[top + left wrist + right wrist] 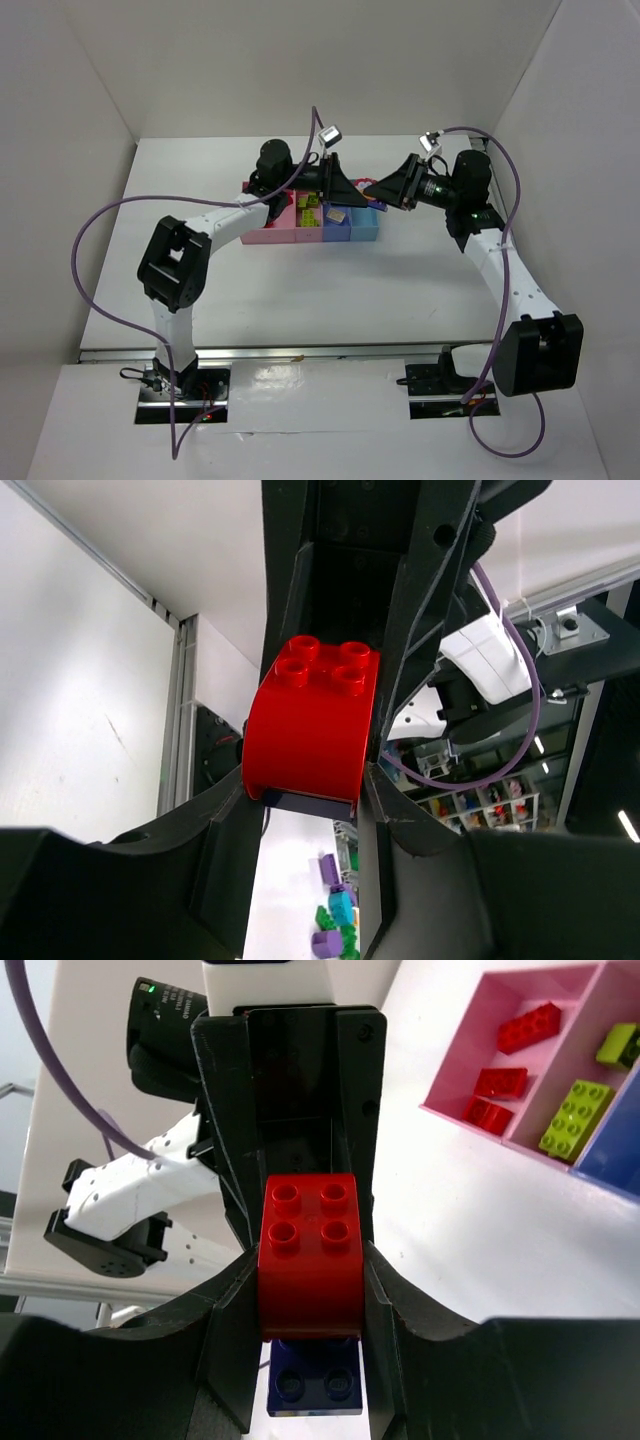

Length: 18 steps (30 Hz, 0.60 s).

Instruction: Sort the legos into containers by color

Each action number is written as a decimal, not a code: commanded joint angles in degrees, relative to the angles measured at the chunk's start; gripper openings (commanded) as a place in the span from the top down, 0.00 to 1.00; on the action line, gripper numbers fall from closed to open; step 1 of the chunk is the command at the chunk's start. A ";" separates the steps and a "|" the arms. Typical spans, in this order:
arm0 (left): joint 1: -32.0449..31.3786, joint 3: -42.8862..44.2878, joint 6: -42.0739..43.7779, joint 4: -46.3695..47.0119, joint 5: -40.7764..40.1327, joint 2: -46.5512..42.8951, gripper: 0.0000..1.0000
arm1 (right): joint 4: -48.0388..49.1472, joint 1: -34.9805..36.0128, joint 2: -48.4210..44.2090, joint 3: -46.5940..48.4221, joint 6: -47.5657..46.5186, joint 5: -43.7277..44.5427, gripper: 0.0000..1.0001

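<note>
My left gripper [352,186] and right gripper [375,187] meet tip to tip above the row of containers [270,236]. Both are shut on one clump. In the right wrist view my right gripper [310,1260] pinches a red brick [310,1290] with a dark blue brick [315,1385] joined beneath it. In the left wrist view my left gripper [310,785] clamps the same red brick [310,730]. The first pink bin [450,1090] holds three red bricks [528,1026]. The second pink bin [600,990] holds lime green bricks [575,1115]. A tan brick [337,213] lies in the periwinkle bin [335,232].
The light blue bin [366,228] ends the row on the right. White walls close in the table at the back and sides. Purple cables loop over both arms. In the left wrist view, purple, teal and green bricks [335,920] lie far below.
</note>
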 commanded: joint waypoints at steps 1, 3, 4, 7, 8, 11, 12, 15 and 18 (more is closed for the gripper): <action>1.87 -3.78 4.56 0.05 4.05 -4.40 1.00 | -2.29 -2.16 -3.61 3.77 -1.38 11.34 0.80; 1.88 -4.57 5.62 -1.35 4.05 -5.10 1.00 | -2.91 -2.69 -4.74 3.77 -1.38 13.45 0.80; 1.88 -4.58 6.76 -2.66 4.05 -5.11 1.00 | -2.91 -2.69 -4.75 3.77 -1.38 15.37 0.80; 1.88 -5.89 9.31 -6.09 4.05 -6.34 1.00 | -0.72 -2.69 -6.33 1.41 1.51 18.45 0.80; 1.88 -5.89 9.32 -6.63 4.05 -6.34 1.00 | 0.51 -2.69 -6.85 1.40 2.22 19.08 0.80; 1.88 -6.51 10.72 -7.86 4.05 -6.34 1.00 | 1.57 -2.69 -8.00 0.78 3.46 22.06 0.81; 1.88 -7.03 11.24 -8.47 4.05 -6.34 1.00 | 1.58 -2.69 -8.00 0.78 3.46 22.59 0.82; 1.88 -7.74 11.95 -9.62 4.58 -6.87 1.00 | -2.18 -2.69 -8.00 4.03 0.65 24.52 0.82; 1.88 -8.27 14.41 -11.98 5.20 -6.87 1.00 | -3.52 -2.69 -8.00 5.26 -1.37 25.94 0.82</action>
